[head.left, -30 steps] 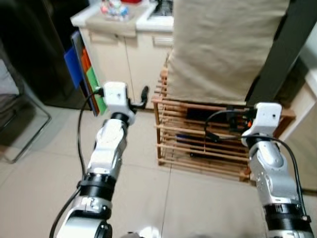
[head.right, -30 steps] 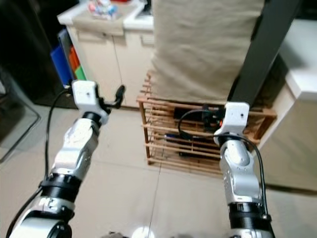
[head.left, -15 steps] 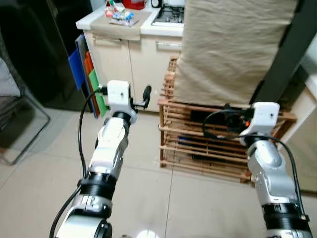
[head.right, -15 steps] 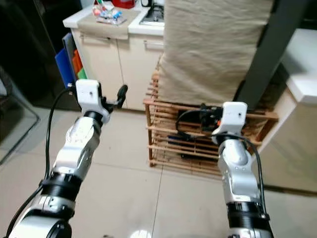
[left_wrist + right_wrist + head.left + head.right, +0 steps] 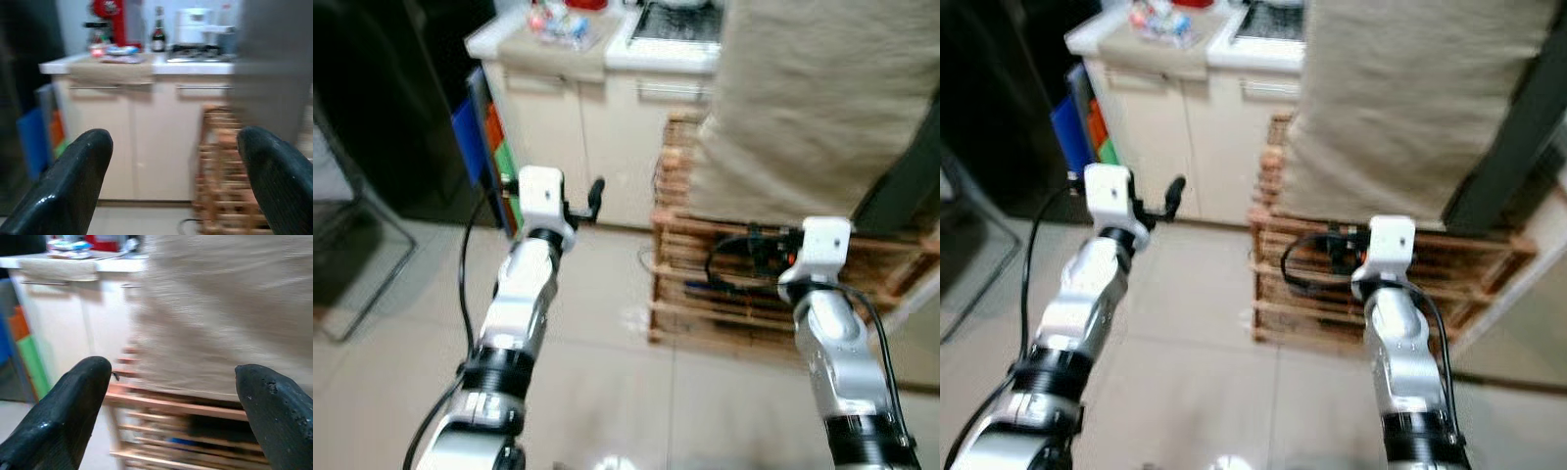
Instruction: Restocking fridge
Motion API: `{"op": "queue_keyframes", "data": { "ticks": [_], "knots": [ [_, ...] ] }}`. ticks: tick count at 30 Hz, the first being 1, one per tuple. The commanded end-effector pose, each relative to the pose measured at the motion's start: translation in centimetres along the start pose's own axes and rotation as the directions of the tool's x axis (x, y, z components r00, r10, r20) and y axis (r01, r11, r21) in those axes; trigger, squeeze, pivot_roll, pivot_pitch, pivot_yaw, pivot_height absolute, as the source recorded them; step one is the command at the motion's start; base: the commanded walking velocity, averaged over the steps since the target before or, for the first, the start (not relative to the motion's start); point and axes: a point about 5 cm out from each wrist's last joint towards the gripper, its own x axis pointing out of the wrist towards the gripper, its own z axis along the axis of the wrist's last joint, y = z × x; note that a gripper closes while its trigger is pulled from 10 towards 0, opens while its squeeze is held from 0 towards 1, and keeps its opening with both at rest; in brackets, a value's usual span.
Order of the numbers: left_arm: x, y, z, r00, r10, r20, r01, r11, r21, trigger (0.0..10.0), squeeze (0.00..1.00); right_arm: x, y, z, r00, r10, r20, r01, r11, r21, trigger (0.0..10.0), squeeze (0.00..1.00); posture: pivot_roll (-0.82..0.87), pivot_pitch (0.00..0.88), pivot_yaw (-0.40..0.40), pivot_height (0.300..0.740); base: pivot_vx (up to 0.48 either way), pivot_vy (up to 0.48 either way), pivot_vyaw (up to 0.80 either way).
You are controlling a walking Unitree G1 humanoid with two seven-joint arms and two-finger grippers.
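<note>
Fridge: likely the dark cabinet (image 5: 382,108) at far left, unconfirmed; no stock item held. Left gripper (image 5: 171,181): fingers spread, empty, raised before cream cupboards (image 5: 578,137). Right gripper (image 5: 171,416): fingers spread, empty, facing wooden slat rack (image 5: 744,284) under beige cloth (image 5: 813,108). Surface (image 5: 568,39): small packets, red appliance. Step: walking approach, blurred. Next: locate goods, then turn towards the fridge.
</note>
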Motion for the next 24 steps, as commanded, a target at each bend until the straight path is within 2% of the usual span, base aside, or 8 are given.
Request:
{"op": "queue_keyframes", "data": {
  "ticks": [1, 9, 15, 18, 20, 22, 23, 24],
  "knots": [
    [0.3, -0.1, 0.6, 1.0, -0.014, 0.011, 0.014, 1.0, 0.006, 10.0, 0.0, 0.3, -0.2, 0.3, 1.0, -0.006, 0.013, 0.006, 1.0, 0.003, 10.0, 0.0, -0.1, 0.0, 0.055, 0.74, 0.0, 0.48, -0.44],
    [0.9, 0.0, 1.3, 0.999, -0.038, 0.022, 0.038, 0.999, 0.006, 10.0, 0.0, 1.1, -0.8, 0.8, 0.997, -0.072, 0.041, 0.071, 0.997, 0.021, 10.0, 0.0, -0.09, 0.0, 0.05, 0.74, 0.0, 0.48, -0.73],
    [0.0, 0.3, 0.5, 0.999, -0.048, -0.001, 0.048, 0.999, 0.003, 10.0, 0.0, 1.3, -2.5, 0.3, 0.987, -0.161, 0.018, 0.161, 0.987, 0.021, 10.0, 0.0, -0.08, 0.0, 0.044, 0.74, 0.0, 0.48, -0.71],
    [-3.8, 1.8, -2.0, 0.992, -0.087, -0.092, 0.091, 0.995, 0.037, 10.0, 0.0, -1.0, -2.5, -0.6, 0.993, -0.118, 0.013, 0.119, 0.99, -0.08, 10.0, 0.0, -0.08, 0.0, 0.046, 0.74, 0.0, 0.16, -0.45],
    [-4.8, 2.1, -2.6, 0.989, -0.093, -0.115, 0.098, 0.995, 0.037, 10.0, 0.0, -1.6, -2.4, -0.9, 0.994, -0.109, 0.008, 0.11, 0.989, -0.096, 10.0, 0.0, -0.08, 0.0, 0.045, 0.74, 0.0, 0.0, 0.0],
    [-8.3, 2.4, -4.1, 0.975, -0.13, -0.177, 0.138, 0.99, 0.033, 10.0, 0.0, -4.1, -2.5, -2.0, 0.996, -0.09, -0.024, 0.086, 0.989, -0.117, 10.0, 0.0, -0.07, 0.0, 0.035, 0.74, 0.0, 0.0, 0.0],
    [-8.3, 2.4, -4.1, 0.975, -0.13, -0.177, 0.138, 0.99, 0.033, 10.0, 0.0, -4.1, -2.5, -2.0, 0.996, -0.09, -0.024, 0.086, 0.989, -0.117, 10.0, 0.0, -0.07, 0.0, 0.035, 0.74, 0.0, 0.0, 0.0],
    [-9.8, 2.5, -4.4, 0.97, -0.146, -0.193, 0.154, 0.988, 0.027, 10.0, 0.0, -5.2, -2.5, -2.4, 0.996, -0.084, -0.039, 0.079, 0.99, -0.121, 10.0, 0.0, -0.07, 0.0, 0.033, 0.74, 0.0, 0.0, 0.0]
  ]
}}
